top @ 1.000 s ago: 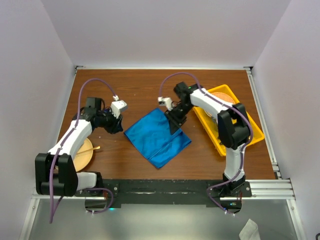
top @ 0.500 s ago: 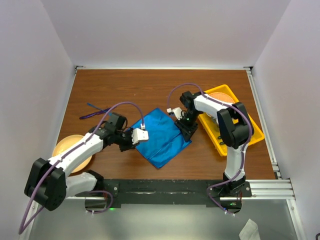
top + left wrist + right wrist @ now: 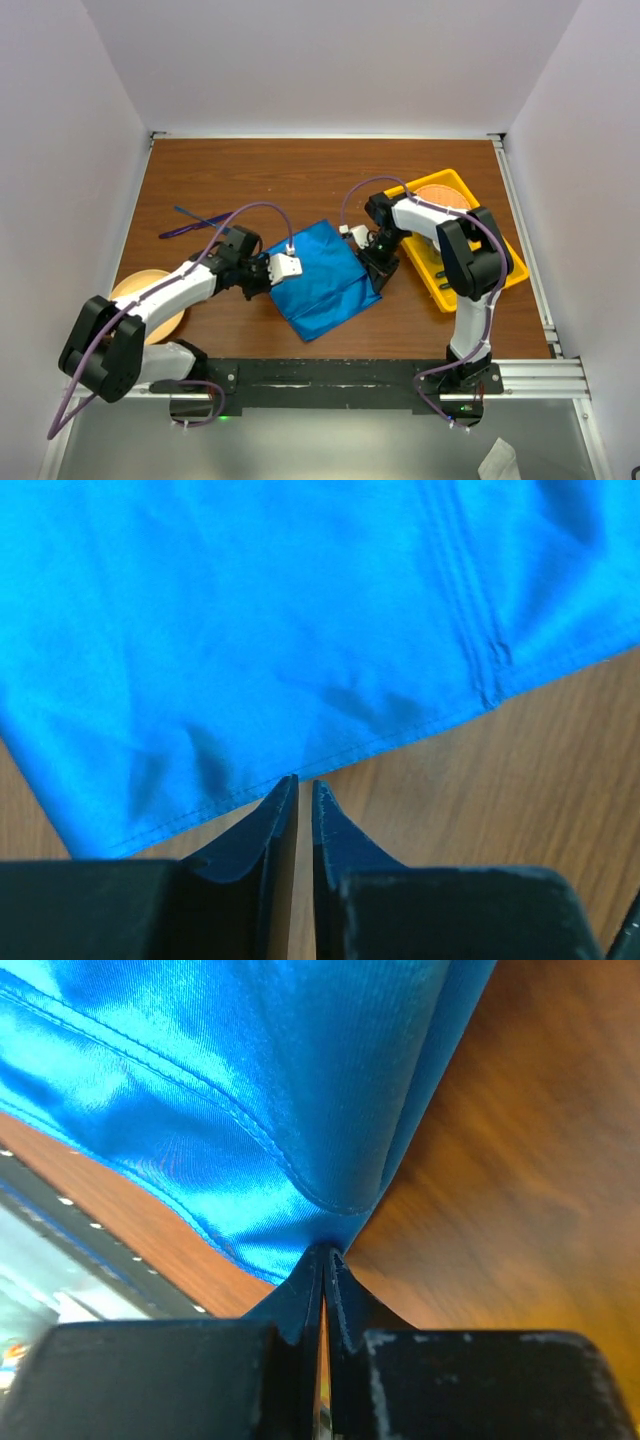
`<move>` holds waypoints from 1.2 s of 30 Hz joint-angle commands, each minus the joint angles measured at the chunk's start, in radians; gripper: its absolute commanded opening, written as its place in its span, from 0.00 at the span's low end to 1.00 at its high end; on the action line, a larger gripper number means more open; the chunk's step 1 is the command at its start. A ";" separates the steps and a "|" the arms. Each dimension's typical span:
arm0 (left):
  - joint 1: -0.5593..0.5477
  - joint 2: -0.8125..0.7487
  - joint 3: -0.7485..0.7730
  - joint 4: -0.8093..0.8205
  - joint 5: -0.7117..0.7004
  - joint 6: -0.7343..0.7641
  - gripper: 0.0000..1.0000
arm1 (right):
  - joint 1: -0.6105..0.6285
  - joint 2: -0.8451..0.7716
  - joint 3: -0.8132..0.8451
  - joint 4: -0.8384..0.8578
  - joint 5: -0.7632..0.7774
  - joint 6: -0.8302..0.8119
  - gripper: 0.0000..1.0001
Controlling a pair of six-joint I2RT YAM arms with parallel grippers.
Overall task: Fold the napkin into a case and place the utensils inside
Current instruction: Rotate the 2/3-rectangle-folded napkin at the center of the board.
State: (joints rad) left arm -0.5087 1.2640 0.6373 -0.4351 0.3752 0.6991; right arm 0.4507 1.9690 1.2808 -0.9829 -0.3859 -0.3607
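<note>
The bright blue napkin [image 3: 325, 275] lies folded on the wooden table between both arms. My left gripper [image 3: 277, 283] sits low at its left edge. In the left wrist view the jaws [image 3: 304, 782] stand almost together, tips just at the stitched hem of the napkin [image 3: 300, 630], which wrinkles just beyond them. My right gripper [image 3: 372, 268] is at the napkin's right corner. In the right wrist view it [image 3: 328, 1252] is shut on that corner, and the napkin [image 3: 250, 1110] rises from the tips in a taut fold. The blue and purple utensils [image 3: 195, 220] lie crossed on the table, far left.
A yellow tray [image 3: 500, 262] holding an orange plate [image 3: 440, 192] stands at the right, close behind the right arm. A tan plate [image 3: 150, 300] sits at the left near edge, partly under the left arm. White walls close in the table on three sides.
The left arm came down at the napkin's left edge and its jaws closed. The right jaws shut on the right corner, and that side of the napkin has bunched.
</note>
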 commanded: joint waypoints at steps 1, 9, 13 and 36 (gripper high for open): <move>0.082 0.018 0.005 0.050 -0.009 -0.024 0.14 | 0.006 0.028 -0.066 0.113 -0.070 0.075 0.00; 0.214 0.181 0.080 0.111 -0.030 -0.030 0.12 | 0.013 0.062 -0.058 0.214 -0.171 0.261 0.00; 0.225 0.270 0.122 0.159 -0.070 -0.033 0.11 | 0.011 0.060 -0.058 0.305 -0.195 0.342 0.00; 0.280 0.166 0.243 0.095 -0.008 0.017 0.36 | 0.003 -0.102 0.032 0.064 -0.110 0.241 0.44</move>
State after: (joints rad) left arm -0.2283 1.5852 0.8841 -0.2749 0.2588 0.6582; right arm 0.4580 1.9415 1.2736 -0.8284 -0.5644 -0.0505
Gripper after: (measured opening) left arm 0.304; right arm 0.430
